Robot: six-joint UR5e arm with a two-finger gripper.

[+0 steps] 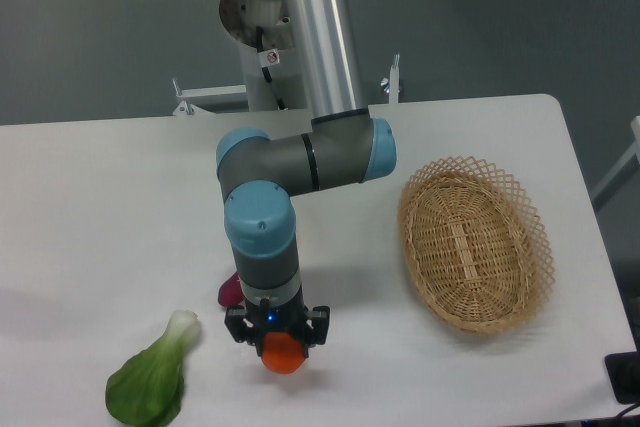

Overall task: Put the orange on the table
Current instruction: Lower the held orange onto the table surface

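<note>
One pincer [279,331] pinching one orange [284,355] low over white surface [100,207]. One bok choy [150,382], one wicker basket [474,244], one purple item [229,289] partly hidden.

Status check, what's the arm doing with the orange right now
Pincer shut on orange, low over table. Bok choy to its left, purple item behind arm, basket empty. Drop spot unobstructed.

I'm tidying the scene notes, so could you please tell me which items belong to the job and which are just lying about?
Job: orange, claw, table.
Lying about: wicker basket, leafy green vegetable, dark red item partly hidden behind the arm.
</note>
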